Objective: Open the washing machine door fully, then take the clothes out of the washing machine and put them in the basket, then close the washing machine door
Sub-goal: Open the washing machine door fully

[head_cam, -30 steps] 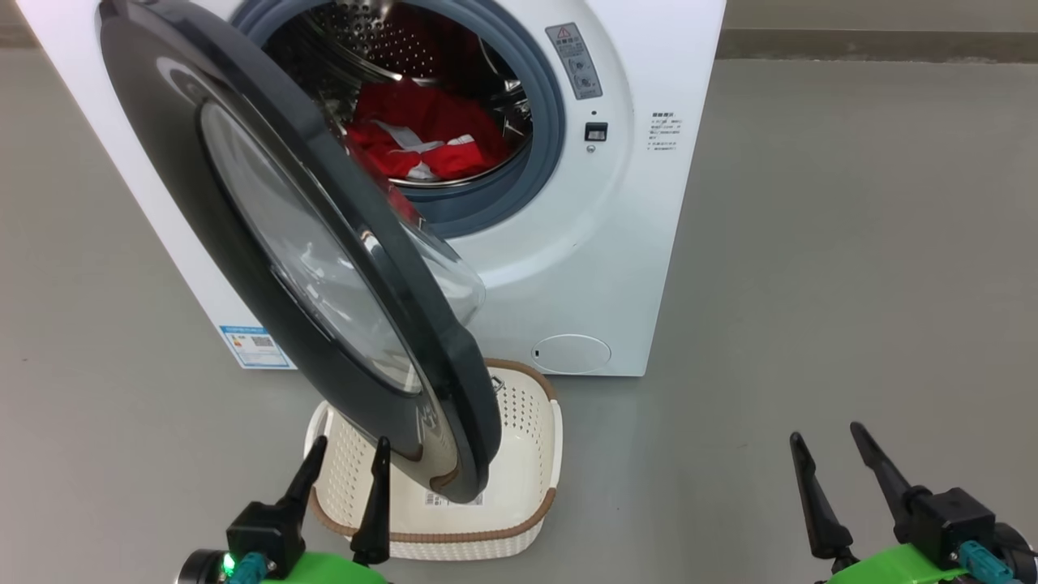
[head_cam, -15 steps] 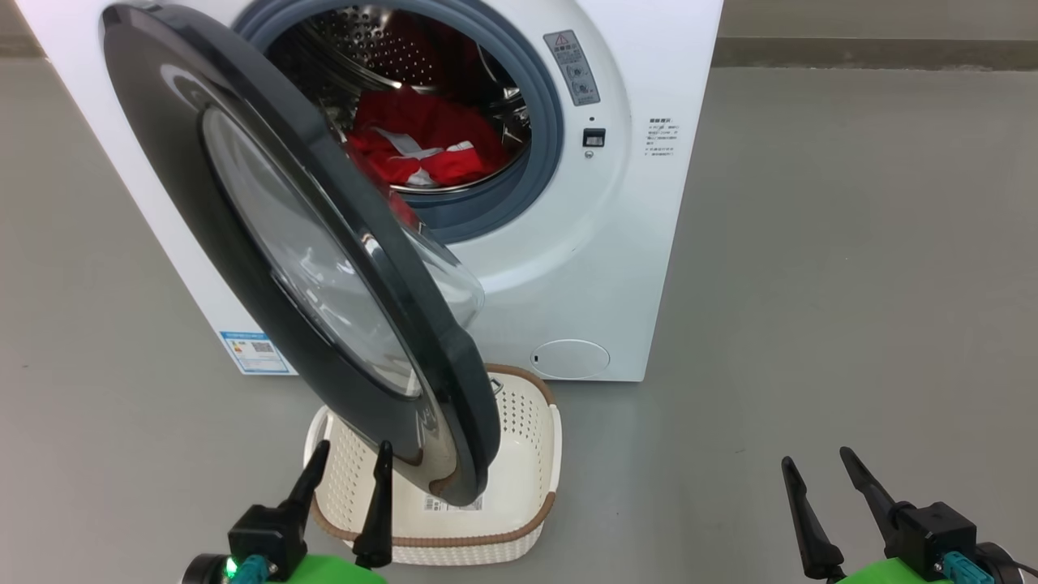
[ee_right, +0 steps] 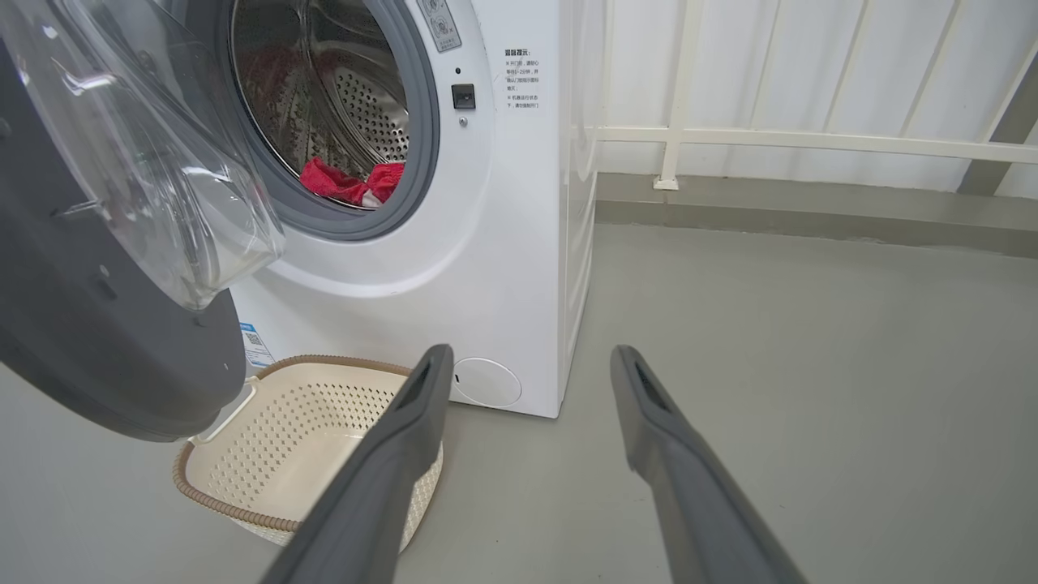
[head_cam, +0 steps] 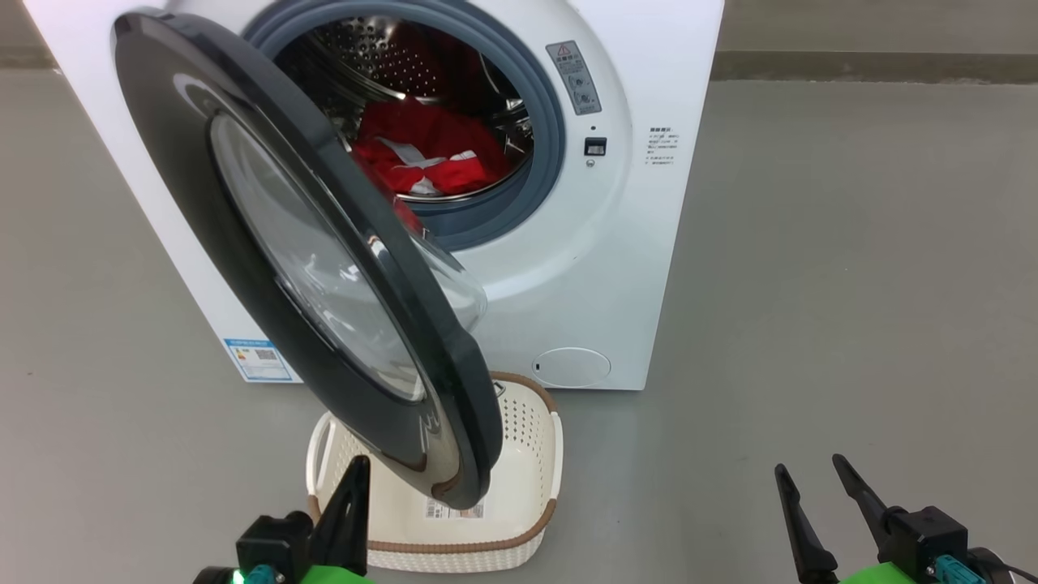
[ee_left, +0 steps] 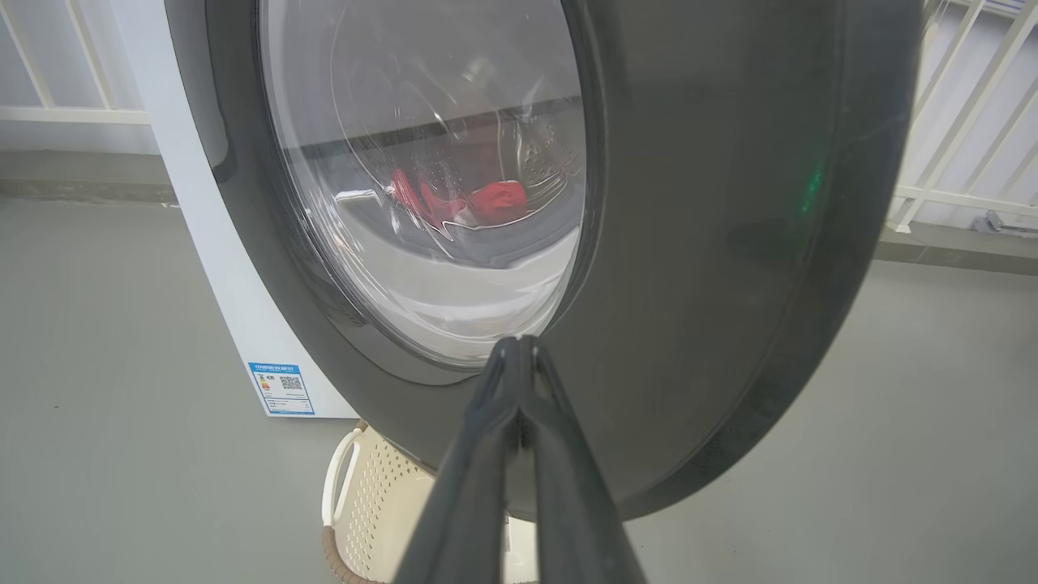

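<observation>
The white washing machine (head_cam: 616, 243) stands ahead with its black-rimmed door (head_cam: 268, 243) swung partway open toward me. Red clothes (head_cam: 426, 150) with white stripes lie inside the steel drum; they also show in the right wrist view (ee_right: 349, 182). The cream basket (head_cam: 531, 442) sits on the floor under the door's lower edge. My left gripper (head_cam: 359, 470) is shut and empty, its tips close in front of the door's black rim (ee_left: 697, 243), apart from it as far as I can tell. My right gripper (head_cam: 807, 474) stands open at the lower right, over bare floor.
Grey floor (head_cam: 851, 284) spreads wide to the right of the machine. A white railing (ee_right: 811, 142) and a low kerb run along the wall behind. The open door overhangs much of the basket (ee_right: 243, 446).
My left gripper's fingers have come together from open to shut. The head view has shifted slightly, so the machine sits a little lower in it.
</observation>
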You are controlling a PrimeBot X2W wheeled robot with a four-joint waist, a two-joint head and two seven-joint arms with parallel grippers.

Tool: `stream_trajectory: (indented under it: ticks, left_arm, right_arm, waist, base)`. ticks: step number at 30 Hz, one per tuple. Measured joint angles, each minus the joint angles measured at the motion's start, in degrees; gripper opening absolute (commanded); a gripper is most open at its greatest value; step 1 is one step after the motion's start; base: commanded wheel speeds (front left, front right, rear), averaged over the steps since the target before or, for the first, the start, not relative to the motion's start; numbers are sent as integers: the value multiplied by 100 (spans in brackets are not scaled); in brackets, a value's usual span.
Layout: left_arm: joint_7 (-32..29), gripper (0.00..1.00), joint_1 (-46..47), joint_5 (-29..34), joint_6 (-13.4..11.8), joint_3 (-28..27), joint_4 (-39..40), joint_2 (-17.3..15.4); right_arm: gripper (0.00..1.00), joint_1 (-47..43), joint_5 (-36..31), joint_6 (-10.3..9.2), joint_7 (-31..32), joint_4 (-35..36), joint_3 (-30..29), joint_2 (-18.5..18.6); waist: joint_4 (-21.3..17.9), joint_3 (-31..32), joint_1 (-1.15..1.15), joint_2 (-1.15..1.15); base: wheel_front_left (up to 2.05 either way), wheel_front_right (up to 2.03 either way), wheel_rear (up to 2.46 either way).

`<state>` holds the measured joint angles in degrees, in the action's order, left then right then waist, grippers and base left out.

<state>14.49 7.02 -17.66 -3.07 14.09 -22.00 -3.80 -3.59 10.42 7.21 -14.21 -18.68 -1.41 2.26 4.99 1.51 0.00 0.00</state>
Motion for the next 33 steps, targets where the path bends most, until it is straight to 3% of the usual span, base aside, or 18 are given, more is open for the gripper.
stream_trajectory:
  ticks: [11, 23, 33]
  left_arm:
    - [0, 0, 92, 4, -156, -81, 543, 0]
    - [19, 0, 867, 308, -354, -116, 2527, -38]
    - [-160, 0, 1236, 299, -350, 730, 3259, 85]
  right_arm:
    - [100, 2, 7, 0, -1, -8, 8, -1]
    - [100, 7, 7, 0, -1, 14, -23, -4]
    - [100, 15, 7, 0, -2, 32, -60, -5]
  waist:
    - [13, 60, 0, 0]
    - [-56, 42, 0, 0]
    - [-166, -47, 0, 0]
  base:
    - [0, 0, 0]
    - [0, 0, 0]
    - [0, 0, 0]
